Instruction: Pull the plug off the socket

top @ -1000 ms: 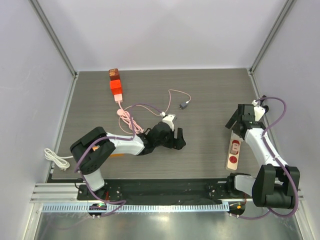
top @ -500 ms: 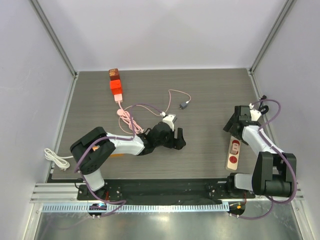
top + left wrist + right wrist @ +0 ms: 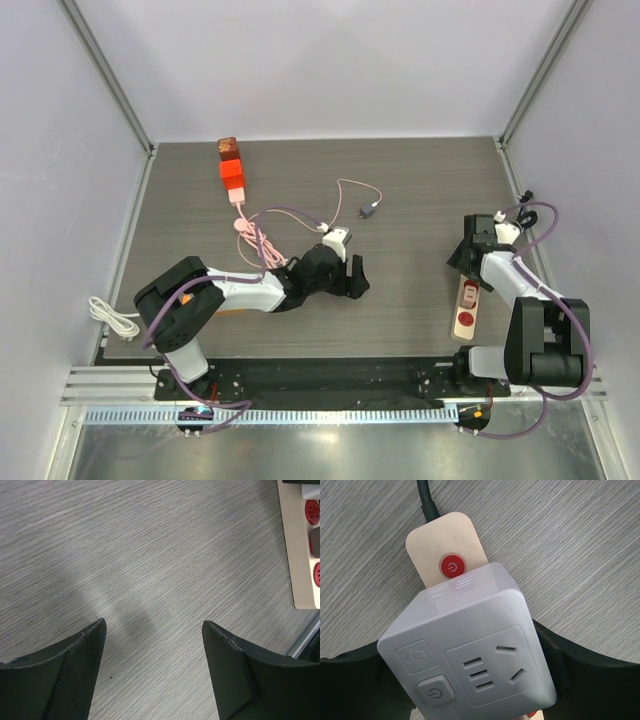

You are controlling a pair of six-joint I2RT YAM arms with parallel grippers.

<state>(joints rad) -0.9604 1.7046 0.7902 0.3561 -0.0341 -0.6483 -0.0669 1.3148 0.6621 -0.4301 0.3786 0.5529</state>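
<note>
A beige power strip [image 3: 466, 312] with red sockets lies at the right of the table; its end with a red power button [image 3: 451, 566] shows in the right wrist view. A white cube plug [image 3: 470, 647] with its own sockets and a button sits on the strip. My right gripper [image 3: 470, 680] has a black finger against each side of the cube; in the top view the right gripper [image 3: 471, 260] covers the strip's far end and hides the cube. My left gripper [image 3: 352, 276] rests low at mid-table, open and empty [image 3: 154, 625], with the strip [image 3: 298, 545] at that view's right edge.
Red stacked blocks [image 3: 231, 167] with a pink cable [image 3: 255, 238] lie at the back left. A small grey plug [image 3: 337, 238] lies mid-table. A coiled white cable [image 3: 113, 317] lies at the left edge. The strip's black cord [image 3: 427, 500] runs away.
My right arm has folded in and lowered its gripper onto the far end of the power strip. My left arm has barely moved.
</note>
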